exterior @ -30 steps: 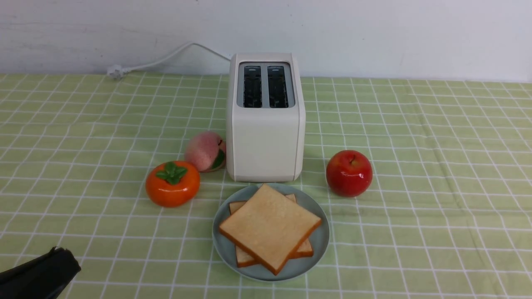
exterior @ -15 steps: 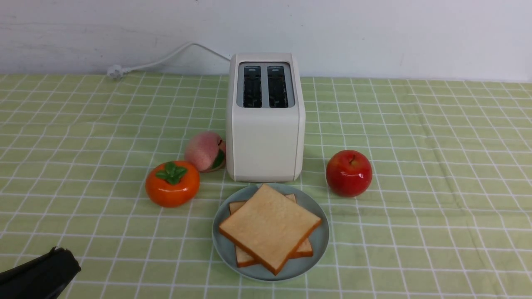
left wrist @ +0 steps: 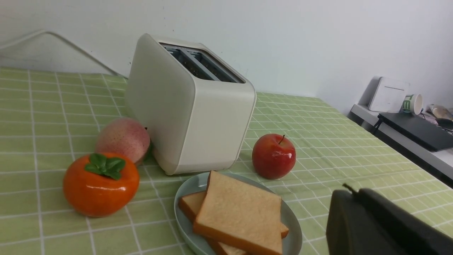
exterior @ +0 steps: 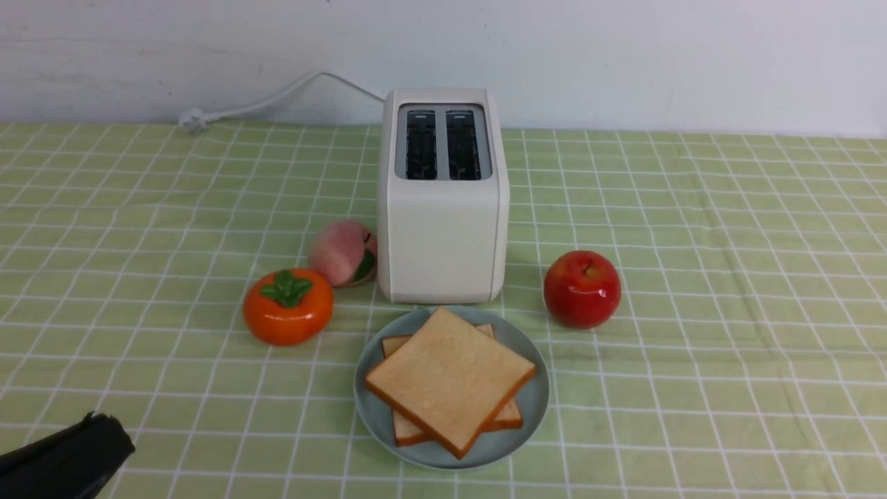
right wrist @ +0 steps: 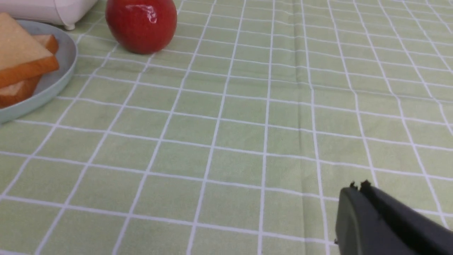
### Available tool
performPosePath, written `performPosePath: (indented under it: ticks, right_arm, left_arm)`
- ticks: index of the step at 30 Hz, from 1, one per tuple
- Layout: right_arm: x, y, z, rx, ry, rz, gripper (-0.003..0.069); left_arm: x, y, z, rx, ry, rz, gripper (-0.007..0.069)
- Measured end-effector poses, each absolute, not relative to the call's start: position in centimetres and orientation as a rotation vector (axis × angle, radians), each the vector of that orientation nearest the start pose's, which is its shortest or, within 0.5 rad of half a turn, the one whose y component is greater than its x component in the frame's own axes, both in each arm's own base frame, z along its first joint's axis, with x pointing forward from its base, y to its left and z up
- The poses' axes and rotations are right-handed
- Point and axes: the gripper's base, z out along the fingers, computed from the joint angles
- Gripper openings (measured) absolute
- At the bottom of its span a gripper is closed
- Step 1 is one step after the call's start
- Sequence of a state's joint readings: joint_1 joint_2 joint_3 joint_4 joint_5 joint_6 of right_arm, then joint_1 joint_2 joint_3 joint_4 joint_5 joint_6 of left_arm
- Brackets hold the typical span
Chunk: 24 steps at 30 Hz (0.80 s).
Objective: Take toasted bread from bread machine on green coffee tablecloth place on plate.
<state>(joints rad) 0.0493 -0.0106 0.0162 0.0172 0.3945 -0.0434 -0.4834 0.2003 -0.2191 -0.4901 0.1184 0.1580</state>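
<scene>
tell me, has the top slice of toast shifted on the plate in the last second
No. In the front view the top slice keeps the same place on the plate, its far corner equally near the toaster.

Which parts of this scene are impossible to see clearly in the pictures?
- Lower slice of toasted bread: front view, mostly covered by the upper slice.
- Bread machine slot bottoms: front view, too dark.
- Right gripper: absent from the front view; in the right wrist view, cut by the frame edge.
- Peach: front view, its lower left edge hidden by the persimmon.
</scene>
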Motion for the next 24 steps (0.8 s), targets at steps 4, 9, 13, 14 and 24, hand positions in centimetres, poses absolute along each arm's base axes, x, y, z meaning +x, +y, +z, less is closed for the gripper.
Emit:
performPosePath:
  ticks: [4, 9, 13, 14, 24]
  right_arm:
    - [5.18, 0.3, 17.29, -0.079, 1.882, 0.017, -0.0017]
    - [5.18, 0.3, 17.29, -0.08, 1.882, 0.015, -0.0013]
    - [5.18, 0.29, 17.28, -0.08, 1.883, 0.015, -0.001]
    - [5.18, 0.29, 17.28, -0.08, 1.883, 0.015, -0.001]
    - [5.18, 0.29, 17.28, -0.08, 1.883, 0.015, -0.0005]
  left_arm:
    - [5.86, -3.65, 26.55, 0.169, 1.602, -0.678, -0.0002]
    - [5.86, -3.65, 26.55, 0.169, 1.602, -0.678, 0.0001]
    - [5.86, -3.65, 26.55, 0.169, 1.602, -0.678, 0.0005]
    - [5.86, -3.65, 26.55, 0.169, 1.602, -0.678, 0.0005]
    - [5.86, -3.65, 26.55, 0.169, 1.602, -0.678, 0.0019]
